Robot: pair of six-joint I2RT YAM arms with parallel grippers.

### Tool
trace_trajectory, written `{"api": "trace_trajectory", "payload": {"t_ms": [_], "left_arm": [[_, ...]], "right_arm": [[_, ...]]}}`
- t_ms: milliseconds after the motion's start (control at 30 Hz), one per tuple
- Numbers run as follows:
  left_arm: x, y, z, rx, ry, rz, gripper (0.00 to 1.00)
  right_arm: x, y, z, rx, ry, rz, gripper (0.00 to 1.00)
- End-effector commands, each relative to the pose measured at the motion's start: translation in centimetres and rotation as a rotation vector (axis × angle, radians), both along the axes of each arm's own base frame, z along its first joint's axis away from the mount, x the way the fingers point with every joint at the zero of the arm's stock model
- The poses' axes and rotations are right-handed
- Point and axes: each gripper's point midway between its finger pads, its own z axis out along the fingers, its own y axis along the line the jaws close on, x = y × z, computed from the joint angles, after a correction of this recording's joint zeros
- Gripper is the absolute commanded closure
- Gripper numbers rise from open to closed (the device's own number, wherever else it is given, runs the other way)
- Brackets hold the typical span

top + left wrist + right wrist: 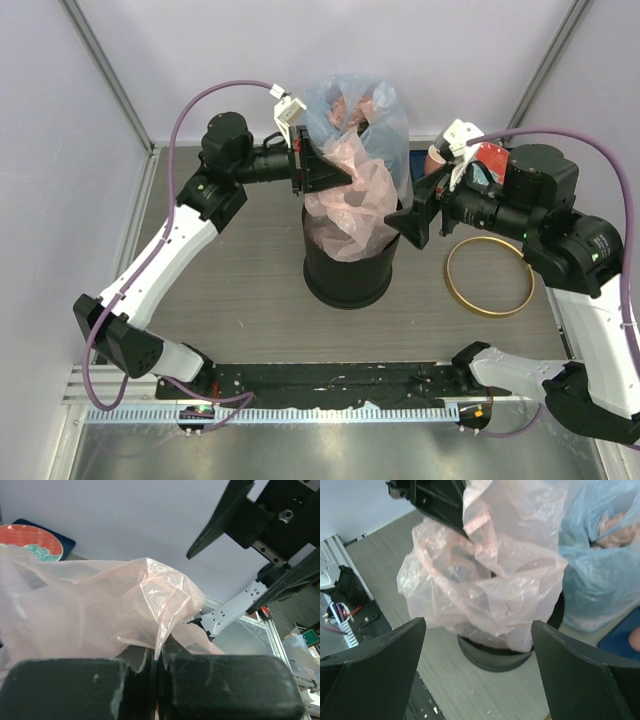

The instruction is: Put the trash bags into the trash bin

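Left hand [318,172], seen from above, was clamped on the pink bag [355,205], which bulged crumpled over the mouth of the trash bin [348,275]. The right hand [415,215] stood open just beside it. From the left wrist, both fingers [75,690] pinched a fold of film. From the right wrist, spread fingers [370,665] framed bag and bin on the tabletop [395,565].

Finding: robotics lab test cell. Plain pale wall panels [60,150] enclose the space, joined by aluminium struts [105,70] at upper left and upper right. A left arm [185,235] and a right arm [600,300] are bolted to a black mounting plate [330,380] at the bottom edge of a grey wood-grain desk [250,300]. Purple cables [225,86] and a slotted cable duct [330,412] noted.
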Motion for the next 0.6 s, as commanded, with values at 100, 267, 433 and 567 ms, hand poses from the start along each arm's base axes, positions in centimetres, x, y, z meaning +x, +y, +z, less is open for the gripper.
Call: {"api": "trace_trajectory", "payload": {"t_ms": [100,267,433,567], "left_arm": [[-3.6,0.0,4.2,-0.114,-0.047,-0.211,1.00],[-5.6,0.5,4.4,-0.127,-0.078,-0.314,1.00],[-8.2,0.9,3.7,-0.099,-0.110,-0.430,1.00],[-8.5,0.8,2.9,-0.085,-0.110,-0.449,1.00]], "right_arm": [[3.8,3.2,3.0,0.116,-0.158,0.043,0.04],[4.2,4.2,1.4,0.048,-0.293,0.146,0.03],[3.3,3.9,1.8,-0.001,-0.426,0.210,0.03],[2.1,3.9,2.2,-0.009,-0.491,0.269,0.03]]}}
